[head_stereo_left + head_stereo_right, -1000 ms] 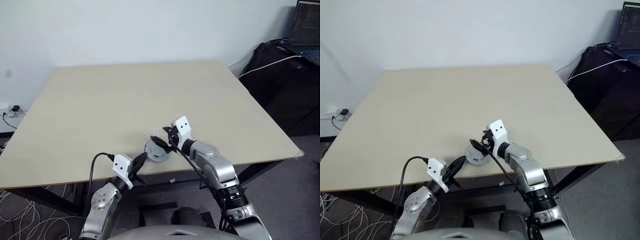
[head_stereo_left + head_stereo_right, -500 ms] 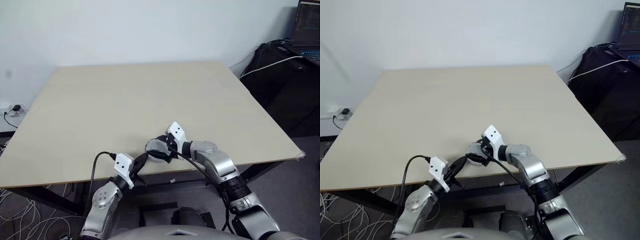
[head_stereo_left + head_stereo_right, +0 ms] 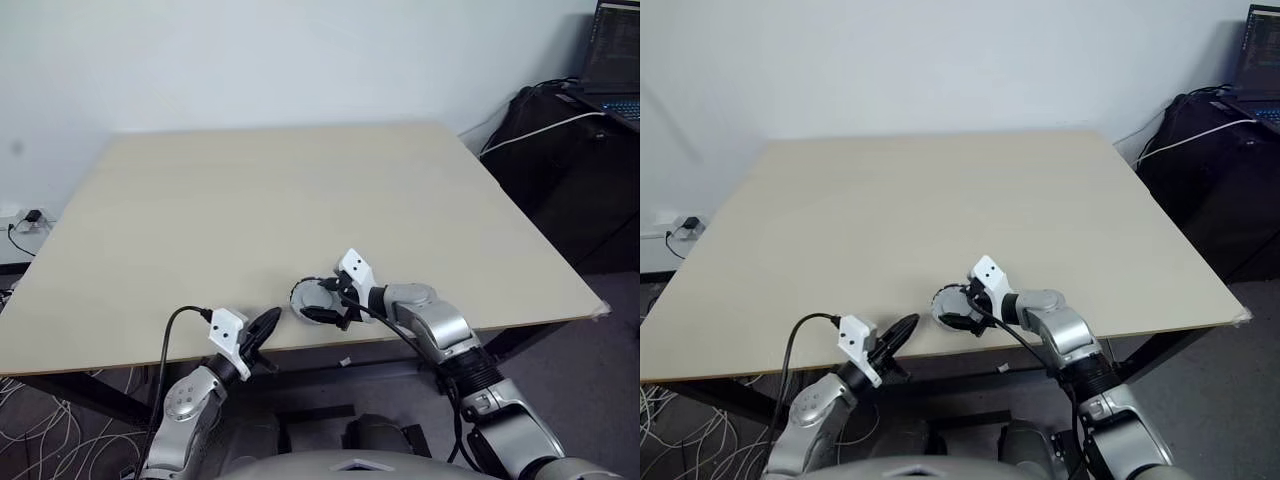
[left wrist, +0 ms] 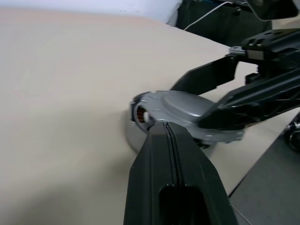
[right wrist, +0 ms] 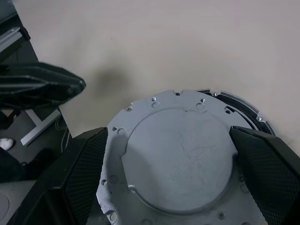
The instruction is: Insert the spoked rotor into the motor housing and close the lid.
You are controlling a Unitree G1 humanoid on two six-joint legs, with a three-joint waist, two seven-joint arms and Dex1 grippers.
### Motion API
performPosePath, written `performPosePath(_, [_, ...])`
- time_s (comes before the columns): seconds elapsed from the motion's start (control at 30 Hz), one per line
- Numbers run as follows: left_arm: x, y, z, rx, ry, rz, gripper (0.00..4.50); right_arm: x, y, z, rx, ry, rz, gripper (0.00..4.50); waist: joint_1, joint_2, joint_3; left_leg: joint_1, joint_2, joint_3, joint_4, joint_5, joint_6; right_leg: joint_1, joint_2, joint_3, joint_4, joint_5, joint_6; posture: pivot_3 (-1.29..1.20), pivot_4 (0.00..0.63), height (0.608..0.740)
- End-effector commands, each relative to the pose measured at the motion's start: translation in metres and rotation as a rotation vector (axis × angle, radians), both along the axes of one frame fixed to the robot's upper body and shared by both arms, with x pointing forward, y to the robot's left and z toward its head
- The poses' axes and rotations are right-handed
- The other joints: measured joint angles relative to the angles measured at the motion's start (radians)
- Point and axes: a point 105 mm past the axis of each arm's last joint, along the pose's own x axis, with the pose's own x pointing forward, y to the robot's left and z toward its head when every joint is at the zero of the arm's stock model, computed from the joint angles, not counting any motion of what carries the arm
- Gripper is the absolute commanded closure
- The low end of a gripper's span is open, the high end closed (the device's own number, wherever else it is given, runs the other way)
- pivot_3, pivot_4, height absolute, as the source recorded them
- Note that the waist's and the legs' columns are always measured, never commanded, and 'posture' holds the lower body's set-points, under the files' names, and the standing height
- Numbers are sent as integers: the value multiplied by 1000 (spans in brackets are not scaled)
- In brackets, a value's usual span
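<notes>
The motor housing [image 4: 140, 114] sits near the table's front edge, with copper windings showing at its side. The lid [image 5: 180, 154], smooth silver face up, lies slightly tilted over it and covers nearly all of it. My right gripper [image 3: 318, 301] reaches in from the right, its fingers [image 5: 86, 168] pressed against opposite edges of the lid. The housing's dark rim [image 5: 239, 105] peeks out past the lid. My left gripper [image 3: 263, 324] is shut and empty, a short way to the left of the housing and pointing at it. The spoked rotor is hidden.
The pale table [image 3: 280, 200] stretches far back and to both sides; its front edge [image 3: 120, 355] runs just below the housing. A black bag [image 3: 560, 130] with a laptop [image 3: 612, 55] stands off the table at the back right.
My left gripper has drawn away to the left from the housing. My right gripper has sunk and turned, bringing the lid down flatter over the housing.
</notes>
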Motion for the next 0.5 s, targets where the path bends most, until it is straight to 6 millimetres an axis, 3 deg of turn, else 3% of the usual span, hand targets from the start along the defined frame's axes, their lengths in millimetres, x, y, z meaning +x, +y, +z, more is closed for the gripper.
performPosePath(0.03, [4, -2, 12, -21, -47, -9, 4500, 8, 1, 9, -2, -50, 11, 18, 0, 0, 0, 0, 0, 0, 0, 0, 0, 0, 0, 0, 0, 0, 0, 0, 0, 740])
performPosePath(0.5, [6, -10, 23, -14, -65, -23, 4500, 6, -9, 4, -74, -147, 85, 18, 0, 0, 0, 0, 0, 0, 0, 0, 0, 0, 3, 0, 0, 0, 0, 0, 0, 740])
